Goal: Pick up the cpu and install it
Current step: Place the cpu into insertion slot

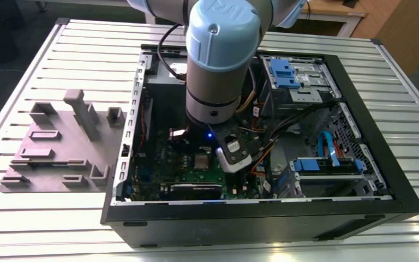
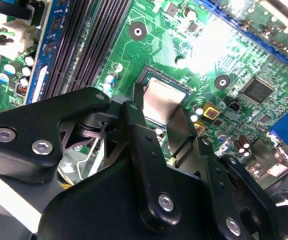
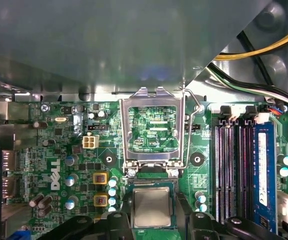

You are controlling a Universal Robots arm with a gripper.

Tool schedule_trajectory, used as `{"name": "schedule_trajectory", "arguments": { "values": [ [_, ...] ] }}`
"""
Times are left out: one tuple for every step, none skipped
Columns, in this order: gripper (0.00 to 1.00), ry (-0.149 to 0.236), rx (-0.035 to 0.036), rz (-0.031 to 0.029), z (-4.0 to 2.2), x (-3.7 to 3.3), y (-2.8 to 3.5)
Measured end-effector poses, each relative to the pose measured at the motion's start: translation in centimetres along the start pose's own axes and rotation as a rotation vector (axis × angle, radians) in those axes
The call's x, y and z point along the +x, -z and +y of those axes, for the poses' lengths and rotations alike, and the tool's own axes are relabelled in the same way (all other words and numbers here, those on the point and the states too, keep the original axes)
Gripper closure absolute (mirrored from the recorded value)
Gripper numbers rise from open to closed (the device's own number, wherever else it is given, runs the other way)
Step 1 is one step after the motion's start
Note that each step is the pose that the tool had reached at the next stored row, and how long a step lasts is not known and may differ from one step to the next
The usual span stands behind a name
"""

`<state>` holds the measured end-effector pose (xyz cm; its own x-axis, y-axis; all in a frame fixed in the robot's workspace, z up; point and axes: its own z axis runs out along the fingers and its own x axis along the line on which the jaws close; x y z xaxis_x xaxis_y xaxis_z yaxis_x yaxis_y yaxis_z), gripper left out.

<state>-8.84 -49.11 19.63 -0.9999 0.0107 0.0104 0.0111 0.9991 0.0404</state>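
Observation:
The cpu [image 3: 152,207], a small square chip with a silvery top, lies flat in the socket on the green motherboard [image 3: 59,150]. My gripper [image 3: 153,220] stands right over it, a black finger [image 3: 125,220] close against each of two opposite sides, part open around the chip. The second wrist view shows the cpu [image 2: 161,100] between the same black fingers [image 2: 143,145]. The socket's metal frame [image 3: 154,131] and its wire lever stand swung open just beyond the chip. In the exterior view the arm reaches down into the open computer case [image 1: 384,210] above the socket [image 1: 201,160].
Long black memory slots [image 3: 231,170] run beside the socket. A grey power-supply box [image 3: 109,45] overhangs the board beyond the open frame, with yellow and black cables [image 3: 264,47] alongside. A grey fixture plate [image 1: 57,144] lies outside the case at the exterior view's left.

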Motion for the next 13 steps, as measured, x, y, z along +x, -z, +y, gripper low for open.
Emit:
{"name": "schedule_trajectory", "arguments": {
  "values": [
    [0.54, 0.000, 0.0002, 0.0000, 0.00, 0.00, -0.01],
    [0.54, 0.000, -0.0001, -0.0001, 0.01, -0.01, -0.06],
    [0.54, 0.000, -0.0002, -0.0001, 0.01, -0.01, -0.12],
    [0.54, 0.000, -0.0001, 0.0000, 0.00, 0.00, -0.16],
    [0.54, 0.000, -0.0001, -0.0001, -0.01, 0.00, -0.22],
    [0.54, 0.000, -0.0001, -0.0001, -0.01, 0.01, -0.27],
    [0.54, 0.000, 0.0000, 0.0000, -0.01, 0.02, -0.31],
    [0.54, 0.000, 0.0001, 0.0000, -0.01, 0.03, -0.34],
    [0.54, 0.000, 0.0001, 0.0000, -0.01, 0.03, -0.37],
    [0.54, 0.000, 0.0003, 0.0001, -0.01, 0.03, -0.38],
    [0.54, 0.000, 0.0004, 0.0000, -0.01, 0.03, -0.40],
    [0.54, 0.000, 0.0004, 0.0000, -0.01, 0.01, -0.42],
    [0.54, 0.000, 0.0003, 0.0000, -0.01, 0.00, -0.43]
  ]
}}
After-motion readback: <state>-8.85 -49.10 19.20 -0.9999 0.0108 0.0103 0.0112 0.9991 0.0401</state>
